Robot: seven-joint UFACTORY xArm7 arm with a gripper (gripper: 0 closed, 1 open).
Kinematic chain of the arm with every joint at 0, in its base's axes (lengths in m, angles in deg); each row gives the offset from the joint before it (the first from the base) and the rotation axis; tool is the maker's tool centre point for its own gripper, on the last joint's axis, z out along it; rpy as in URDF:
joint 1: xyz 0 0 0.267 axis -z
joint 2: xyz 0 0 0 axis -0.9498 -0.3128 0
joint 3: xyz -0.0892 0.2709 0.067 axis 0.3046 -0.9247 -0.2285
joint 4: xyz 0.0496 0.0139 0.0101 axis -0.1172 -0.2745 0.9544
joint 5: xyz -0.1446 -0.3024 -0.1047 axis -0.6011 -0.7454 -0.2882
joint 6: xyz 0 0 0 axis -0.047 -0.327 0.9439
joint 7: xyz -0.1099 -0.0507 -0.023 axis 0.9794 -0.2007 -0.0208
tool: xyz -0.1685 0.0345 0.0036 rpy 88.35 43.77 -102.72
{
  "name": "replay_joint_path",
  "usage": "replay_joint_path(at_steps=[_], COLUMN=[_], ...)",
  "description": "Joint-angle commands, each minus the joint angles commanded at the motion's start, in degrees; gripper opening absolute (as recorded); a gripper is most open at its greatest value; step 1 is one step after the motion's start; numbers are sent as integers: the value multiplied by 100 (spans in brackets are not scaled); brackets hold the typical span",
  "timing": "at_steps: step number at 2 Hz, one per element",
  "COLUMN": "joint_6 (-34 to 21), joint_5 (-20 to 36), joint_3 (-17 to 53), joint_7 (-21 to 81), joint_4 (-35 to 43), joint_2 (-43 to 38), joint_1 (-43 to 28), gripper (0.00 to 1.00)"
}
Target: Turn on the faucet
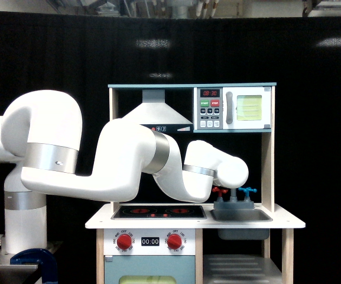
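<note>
Claw details are staying out of sight behind the arm's (129,160) rounded white wrist, so whether it is open or gripping anything cannot be told. That wrist is hanging just above the faucet (234,197), which is standing at the back of the grey sink (241,216) on the toy kitchen desk (158,223), red handle nearest the arm.

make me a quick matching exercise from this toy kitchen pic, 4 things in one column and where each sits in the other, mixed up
Things:
1. microwave
2. range hood
3. sink
4. stove knobs

Places:
A. set in the counter at the exterior view's right, below the faucet
B. on the front panel, either side of the 00:00 display
C. top shelf, the exterior view's right
D. above the burners, under the top shelf

Pairs: 1-C, 2-D, 3-A, 4-B
</note>
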Motion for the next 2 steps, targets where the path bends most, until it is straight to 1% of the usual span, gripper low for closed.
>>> replay_joint_path(at_steps=[1,2], joint_6=[342,277], joint_5=[-153,-292], joint_3=[-41,-93], joint_7=[-110,-268], joint_4=[-209,281], joint_2=[140,289], joint_1=[-103,-503], gripper=[100,100])
